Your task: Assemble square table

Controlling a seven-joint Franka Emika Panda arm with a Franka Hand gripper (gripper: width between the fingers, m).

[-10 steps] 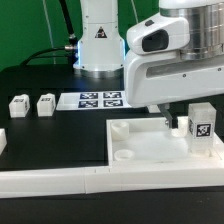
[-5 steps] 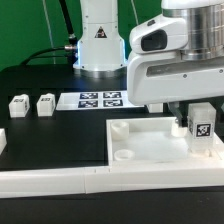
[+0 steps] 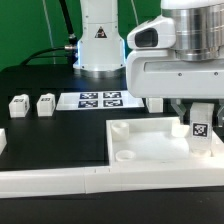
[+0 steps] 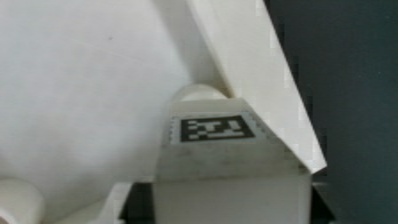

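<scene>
Presently the square table top point(image 3: 150, 150) lies flat on the black table point(image 3: 50, 135), just behind the long white barrier wall point(image 3: 60, 182), with its raised rim uppermost. Two round corner sockets point(image 3: 125, 157) show on the side toward the exterior view's left. At the top's near corner, on the exterior view's right, the held leg block point(image 3: 202, 132) stands upright with its black-and-white tag facing the camera. The gripper point(image 3: 200, 112) is closed narrowly on this block's upper part, a dark finger on either side. The wrist view shows the same block point(image 4: 217, 150) from above, tag visible, close against the angle where the rim point(image 4: 240, 60) meets the tray floor. Whether its lower end is seated in a socket cannot be told. Well apart, toward the exterior view's left, a loose leg block point(image 3: 18, 104) and a second leg block point(image 3: 45, 104) stand side by side on the black table. Just beside them, further toward the exterior view's right, lies the marker board point(image 3: 100, 99), in front of the robot base point(image 3: 98, 40).
</scene>
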